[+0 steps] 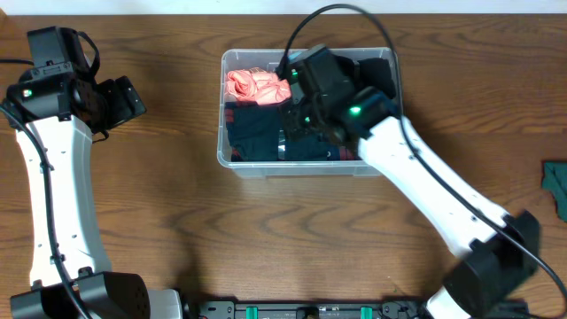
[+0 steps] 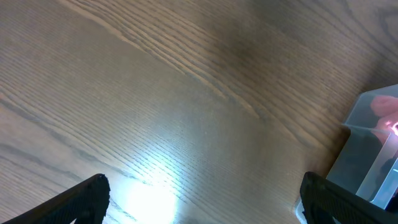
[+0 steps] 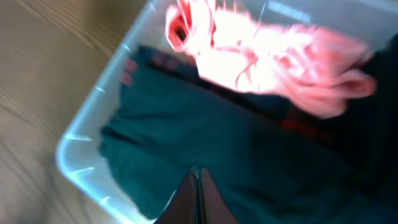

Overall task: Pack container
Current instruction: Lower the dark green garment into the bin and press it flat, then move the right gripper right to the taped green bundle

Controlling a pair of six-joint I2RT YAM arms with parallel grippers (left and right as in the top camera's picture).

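**Overhead.** The container (image 1: 266, 168) stands on the surface (image 1: 159, 213) at upper centre, well apart from the left arm (image 1: 53, 177). It already holds a pink cloth (image 1: 257, 86) in its far-left corner, a dark teal garment (image 1: 257, 133) across the near side, and something black (image 1: 376, 71) at the far right. The right arm (image 1: 425, 177) reaches over the container, and its wrist hides the right jaws from above. A small teal cloth (image 1: 556, 188) lies at the right edge of the surface, well apart from the container. Judgement: packing is well advanced. That stray piece looks like what is left, and the contents may need pressing down.

**Left wrist.** The left jaws are spread wide, with only bare wood between them. One corner of the container shows at the right edge of this view, beside the jaws and not between them. This arm appears idle.

**Right wrist.** The view is blurred. The right jaws are pressed together, their tips directly above the dark teal garment. Whether they touch it cannot be told, and no fabric shows between them. The pink cloth lies beyond the tips. The container's rounded near corner shows to the left of the jaws.
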